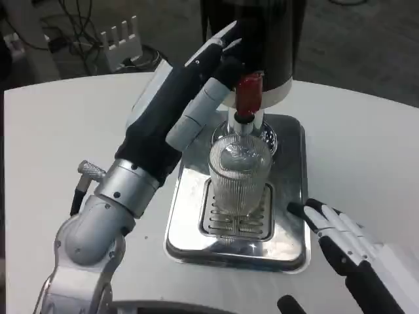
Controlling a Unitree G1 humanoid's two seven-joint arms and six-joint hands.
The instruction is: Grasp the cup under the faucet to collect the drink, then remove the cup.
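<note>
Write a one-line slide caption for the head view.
Left hand at the dispenser's red tap, ribbed cup on steel tray, right hand waiting.

A clear ribbed cup [239, 180] is standing upright on the slotted grate of a shiny metal drip tray [289, 242], sitting directly beneath the faucet [247, 104] with its red handle.

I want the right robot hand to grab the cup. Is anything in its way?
No, nothing visible. The right robot hand waits above the table beside the tray, and the cup stands on the tray's grate under the faucet, with only bare tray between them.
</note>
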